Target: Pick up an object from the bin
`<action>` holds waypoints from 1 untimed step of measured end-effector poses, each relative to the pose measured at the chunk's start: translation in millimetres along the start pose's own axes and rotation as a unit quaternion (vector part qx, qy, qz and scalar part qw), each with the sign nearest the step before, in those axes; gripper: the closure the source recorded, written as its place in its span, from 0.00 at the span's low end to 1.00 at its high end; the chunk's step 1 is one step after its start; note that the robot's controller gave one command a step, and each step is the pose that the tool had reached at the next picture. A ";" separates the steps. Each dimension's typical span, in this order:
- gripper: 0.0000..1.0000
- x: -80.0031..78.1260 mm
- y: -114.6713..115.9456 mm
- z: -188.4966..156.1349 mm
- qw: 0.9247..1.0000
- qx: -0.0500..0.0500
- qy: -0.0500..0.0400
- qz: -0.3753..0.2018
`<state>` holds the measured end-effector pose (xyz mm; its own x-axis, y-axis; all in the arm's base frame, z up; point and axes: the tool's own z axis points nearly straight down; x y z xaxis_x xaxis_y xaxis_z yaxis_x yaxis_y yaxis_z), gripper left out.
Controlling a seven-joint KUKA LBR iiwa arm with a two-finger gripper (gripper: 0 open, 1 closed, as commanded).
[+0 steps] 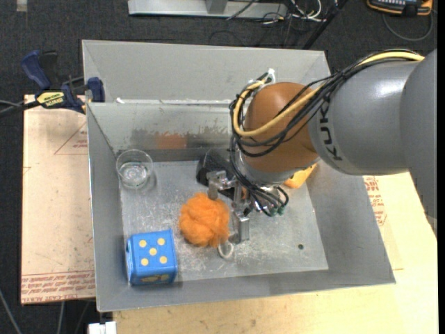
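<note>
Camera view. Clerk: Entry one, the container?

Checker: Grey metal bin [104,186], sloped walls, flat floor strewn with pale crumbs.

Clerk: Entry two, robot parts?

Checker: Grey arm [375,124], entering from the right. Rounded orange wrist cover [278,127], with black and yellow cables looped over it. End effector [231,206], low over the middle of the floor. Its two metal fingers [241,227] stand wide, clamped on nothing.

Clerk: Entry three, the thing nearest it?

Checker: Orange fluffy ball of fibre [203,220], centre of the floor, just left of the end effector. The lower finger touches the ball's right edge, and the upper finger stands above its top. Small pale ring [226,250], lying on the floor just below the lower fingertip.

Clerk: Remaining stock?

Checker: Blue cube die with yellow dots [149,258], front left corner, near the ball but apart from it. Clear round tumbler [135,169], upright, back left corner. Black object [207,165], by the back wall, partly hidden behind the end effector, kind not determinable. Yellow-orange piece [300,178], showing under the wrist cover on the right, mostly hidden.
</note>
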<state>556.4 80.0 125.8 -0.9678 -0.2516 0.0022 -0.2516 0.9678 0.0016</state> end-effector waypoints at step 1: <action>0.00 -7.3 21.1 21.4 0.998 0.001 -0.006 -0.067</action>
<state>558.1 102.3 104.4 -0.9256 -0.3783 -0.0092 -0.3784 0.9257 -0.0004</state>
